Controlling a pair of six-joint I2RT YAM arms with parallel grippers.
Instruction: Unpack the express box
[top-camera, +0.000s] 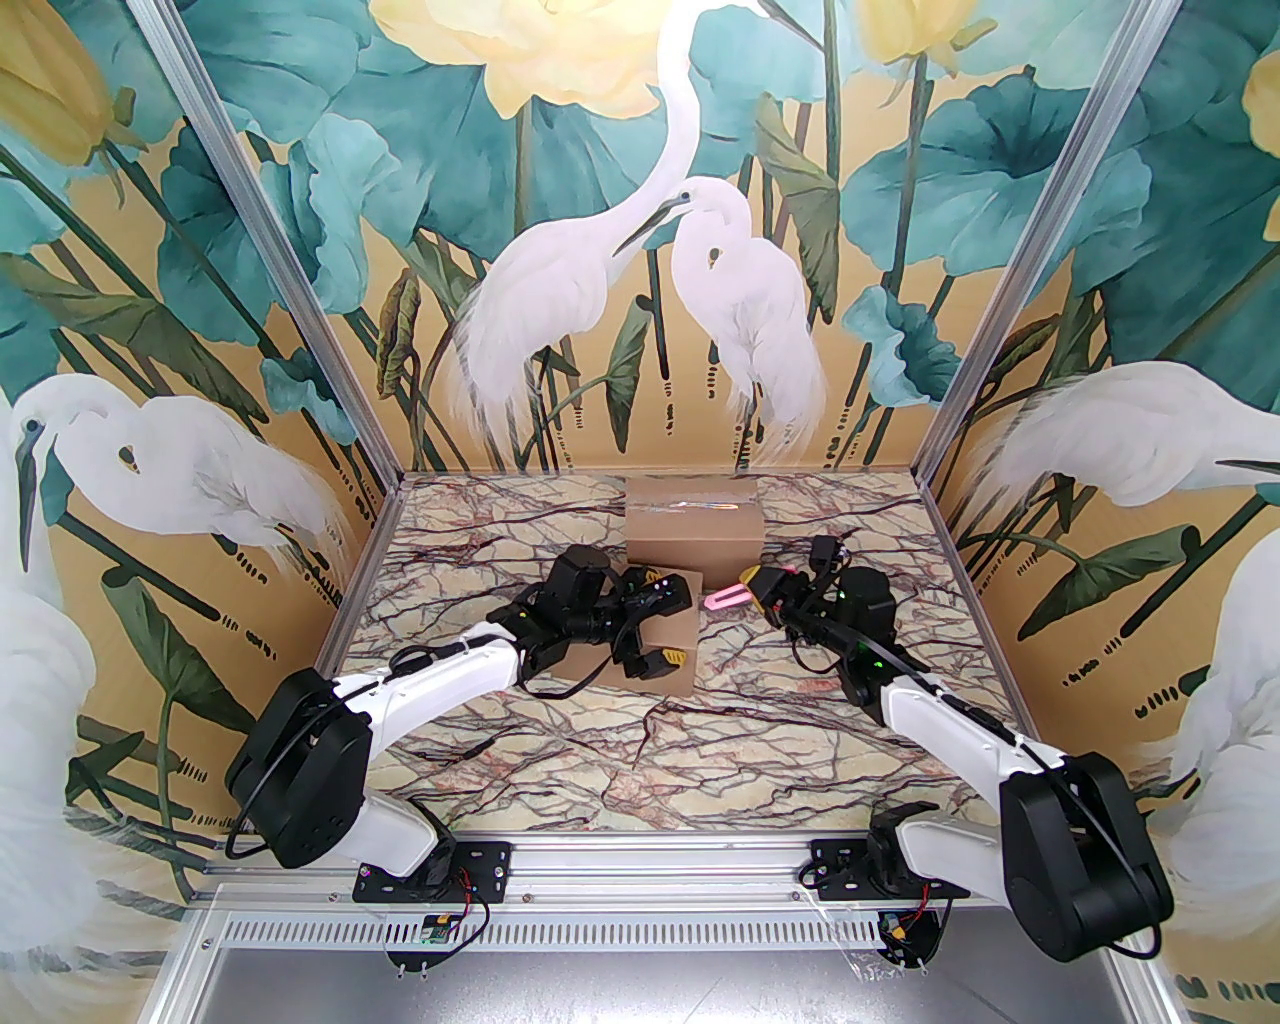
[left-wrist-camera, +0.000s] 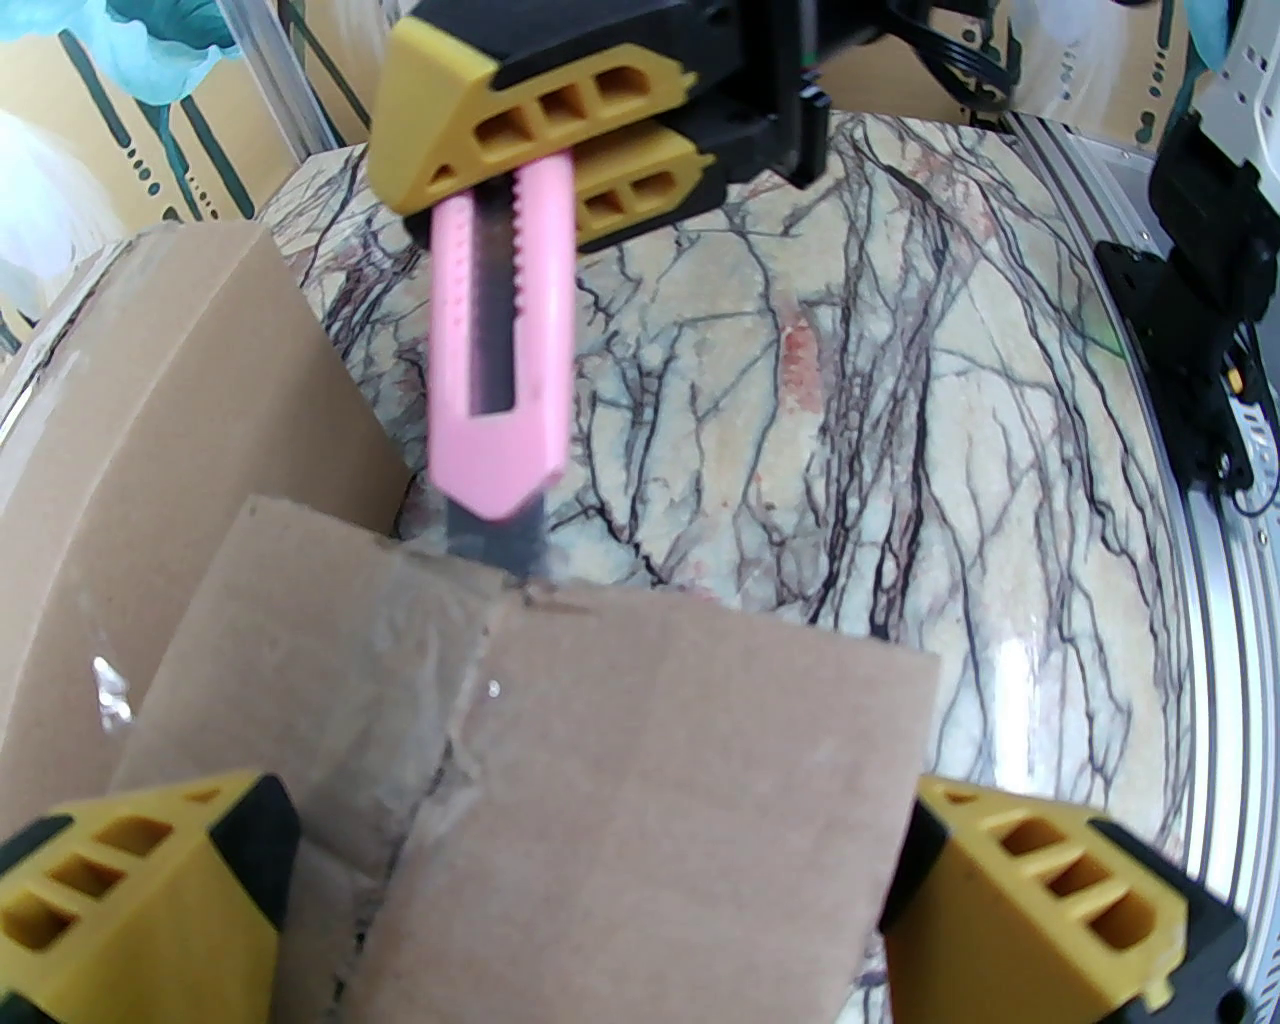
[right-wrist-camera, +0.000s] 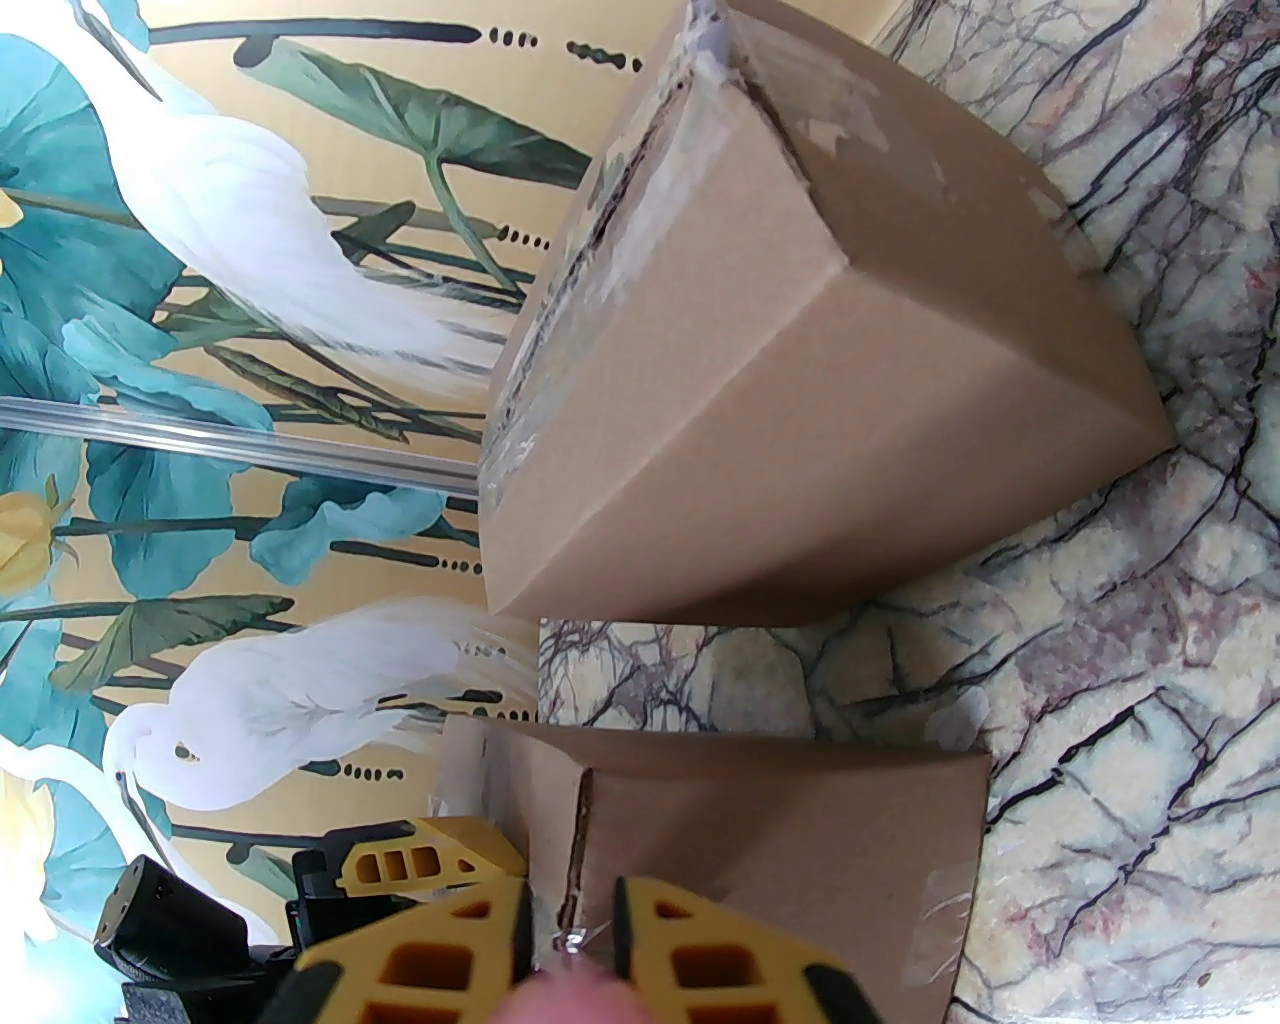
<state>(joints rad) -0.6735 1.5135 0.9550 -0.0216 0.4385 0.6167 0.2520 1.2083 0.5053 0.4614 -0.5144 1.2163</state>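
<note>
On the marbled surface (top-camera: 620, 770), seen from above, we find two cardboard boxes. A big box (top-camera: 692, 535) sits at the back, centre, taped across its top. A small box (top-camera: 683, 625) sits just in front of it, under the left wrist. Left jaws stand spread wide over the small box. Right jaws are clenched on a pink knife (top-camera: 728, 600) pointing toward it.

Left wrist view: small box (left-wrist-camera: 650, 780) lies betw. the spread left jaws, one pad (left-wrist-camera: 130, 890) off each side. Whether they touch the card we can't tell. Knife (left-wrist-camera: 500, 400) comes down from the right jaws, blade tip at the box's far edge, right at the taped centre seam (left-wrist-camera: 450, 720). Big box (left-wrist-camera: 150, 420) sits just beside, on the left.

Right wrist view: small box (right-wrist-camera: 780, 840) is near the bottom, seam gaping a little at the edge. Big box (right-wrist-camera: 800, 350) is beyond it, a strip of surface betw. them, its tape (right-wrist-camera: 620, 230) wrinkled.

Handling, as we judge it: small box is prob. light, so it'd slide on the smooth stone if the blade pushes it. It needs bracing on the two side walls, low down, not on the flaps. Card is stiff at edges and corners but gives mid-panel, so squeeze gently. Tape looks thin and slick. Contents unknown, so keep any cut shallow.
</note>
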